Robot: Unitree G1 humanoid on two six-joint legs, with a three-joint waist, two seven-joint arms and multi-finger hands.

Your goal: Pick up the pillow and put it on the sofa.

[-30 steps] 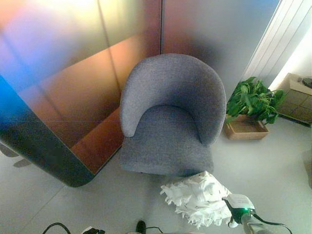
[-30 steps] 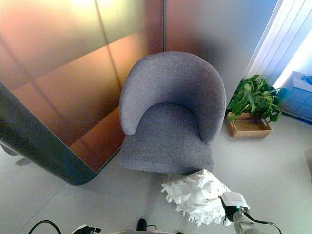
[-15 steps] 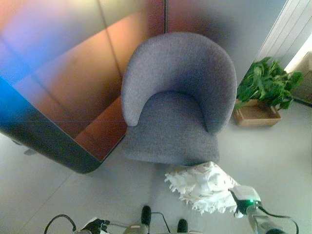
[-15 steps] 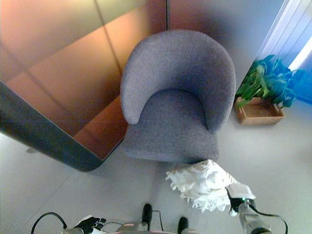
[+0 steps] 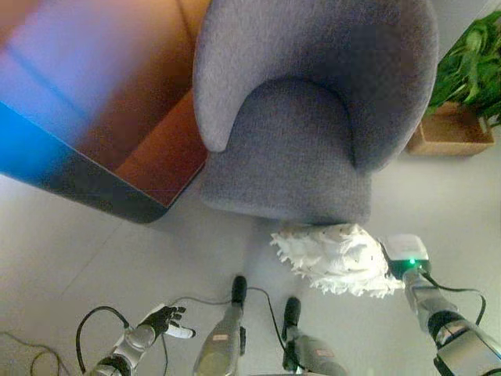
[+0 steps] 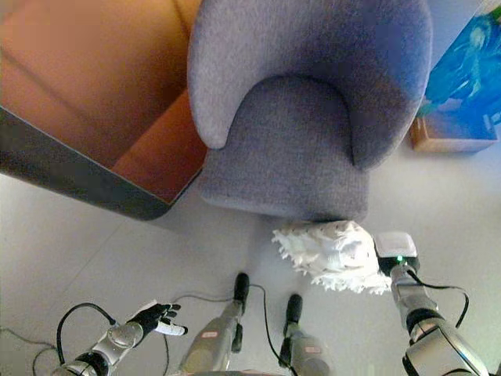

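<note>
White ruffled pillow (image 5: 337,256) before grey sofa (image 5: 305,117), no legible writing

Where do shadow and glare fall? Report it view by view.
Left eye view: the grey fabric armchair shades the pale floor along its front base, beside the white ruffled pillow. Right eye view: the same shadow; the glossy brown wall panel shines lighter toward the top.

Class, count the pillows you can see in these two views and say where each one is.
1. The white ruffled pillow is at the grey armchair's front edge, below the seat, at the right arm's end. None other shows.
</note>
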